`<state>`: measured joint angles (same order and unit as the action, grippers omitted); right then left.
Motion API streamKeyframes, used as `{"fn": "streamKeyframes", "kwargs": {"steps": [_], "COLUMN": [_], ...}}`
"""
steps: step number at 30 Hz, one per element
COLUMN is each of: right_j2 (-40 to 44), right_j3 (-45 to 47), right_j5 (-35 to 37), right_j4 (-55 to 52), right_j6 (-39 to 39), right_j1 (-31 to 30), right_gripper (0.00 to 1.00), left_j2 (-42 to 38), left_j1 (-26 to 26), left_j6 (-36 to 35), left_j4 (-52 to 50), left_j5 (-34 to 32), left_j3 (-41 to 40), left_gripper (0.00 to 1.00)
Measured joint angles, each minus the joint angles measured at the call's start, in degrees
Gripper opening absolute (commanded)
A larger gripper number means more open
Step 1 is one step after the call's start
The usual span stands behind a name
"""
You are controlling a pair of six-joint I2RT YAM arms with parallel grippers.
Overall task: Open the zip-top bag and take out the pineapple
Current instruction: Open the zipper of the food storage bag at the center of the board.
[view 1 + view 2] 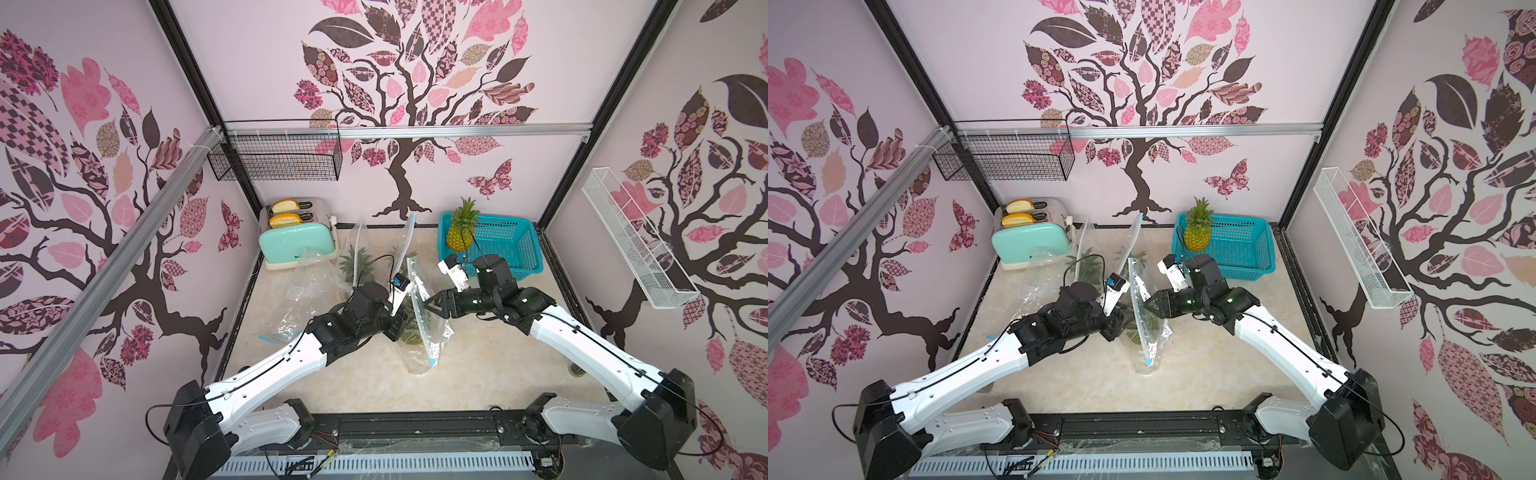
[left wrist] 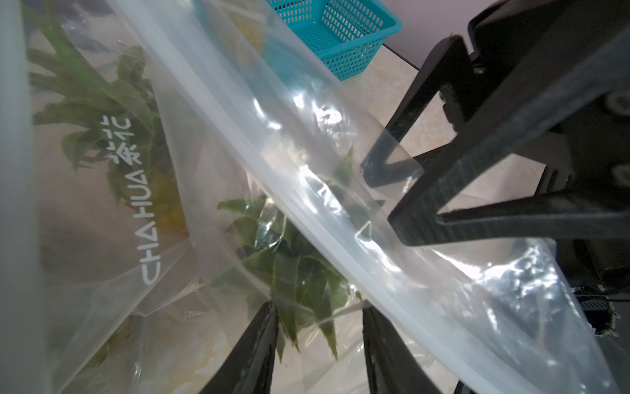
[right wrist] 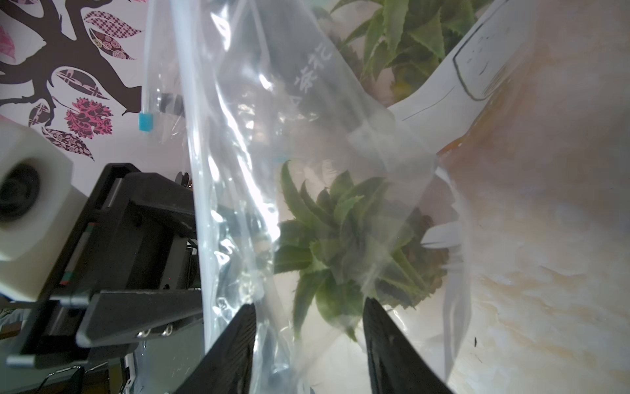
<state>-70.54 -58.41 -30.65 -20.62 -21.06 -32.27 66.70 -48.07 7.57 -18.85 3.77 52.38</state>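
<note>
Straddling the bag (image 3: 238, 170) rim, the right gripper (image 3: 308, 303) stands spread. Left gripper (image 2: 318, 307) brackets the bag's film; grip cannot be told.

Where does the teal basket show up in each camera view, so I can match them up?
Top view: teal basket at the table's back right corner.
Top view: same corner.
Left wrist: beyond the zip-top bag, partly behind its film.
Right wrist: not in it.
Shared landmark: the bagged pineapple crown, seen in all four.
</note>
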Motion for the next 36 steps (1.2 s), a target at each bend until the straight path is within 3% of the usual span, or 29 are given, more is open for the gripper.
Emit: {"fn": "streamKeyframes", "kwargs": {"steps": [5,12,18,36], "right_j2": [-1.1,-1.9,-1.8,4.0], "right_j3": [0.5,1.8,2.4,9.6], "right_j5": [-1.9,-3.7,-4.6,-9.7], "right_j4": [2.5,5.6,6.9,9.7], "right_j6": [-1.3,-2.8,-3.6,-5.9], "right_j1": [0.5,0.5,1.0,14.5], "right_gripper": [0.42,0.28,0.00,0.00], "left_j2": [0.8,2.5,2.6,-13.3], "left_j1": [0.4,0.6,0.6,1.3], "left_j6": [-0.6,-1.2,-1.2,0.5], "left_j4": [2.0,4.4,5.9,0.4], "left_j5": [0.7,1.6,1.9,-5.3], "left_j3": [0.0,-0.1,-1.2,-11.0], "left_gripper": [0.32,0.00,0.00,0.00]}}
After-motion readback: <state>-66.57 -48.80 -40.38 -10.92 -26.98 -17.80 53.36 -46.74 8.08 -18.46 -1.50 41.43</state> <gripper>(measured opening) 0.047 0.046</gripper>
